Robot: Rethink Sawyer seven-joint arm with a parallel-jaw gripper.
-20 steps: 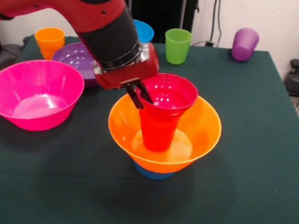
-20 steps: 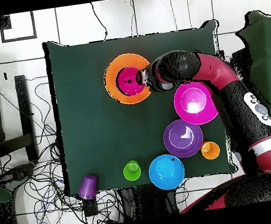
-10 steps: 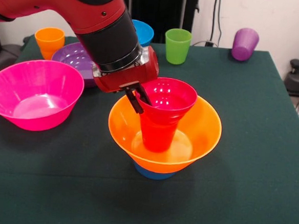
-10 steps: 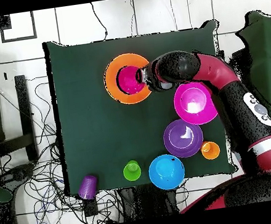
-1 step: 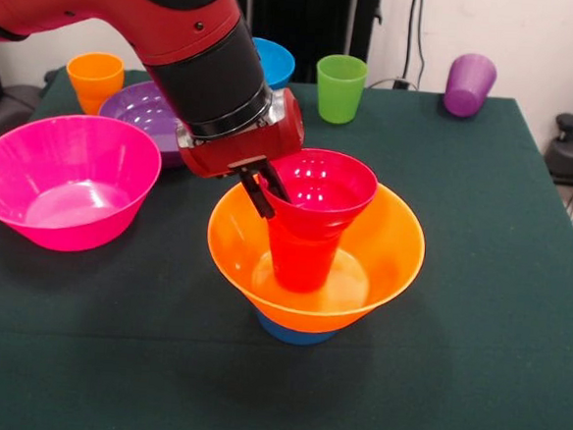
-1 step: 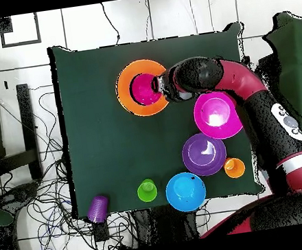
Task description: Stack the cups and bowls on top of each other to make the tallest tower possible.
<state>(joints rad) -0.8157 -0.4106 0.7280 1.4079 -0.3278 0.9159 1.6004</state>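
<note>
Dark green counter (image 5: 476, 317), large pink bowl (image 5: 64, 192) at one side. Tower (image 5: 312, 266) mid-counter: large orange bowl (image 5: 387, 252) over small light-blue bowl (image 5: 296, 333), red-orange cup (image 5: 301, 255) inside, small red bowl (image 5: 320, 186) on cup. Pincer (image 5: 260, 187) clenched on red bowl's rim, lowered slightly since a second ago, then steady. Placement apparently finished; release pending, probably.

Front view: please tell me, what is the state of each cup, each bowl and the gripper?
small red bowl: on red-orange cup, gripped at rim
large orange bowl: upright on small light-blue bowl
gripper: shut on small red bowl
large pink bowl: upright, empty
green cup: upright
purple cup: tipped over
</note>
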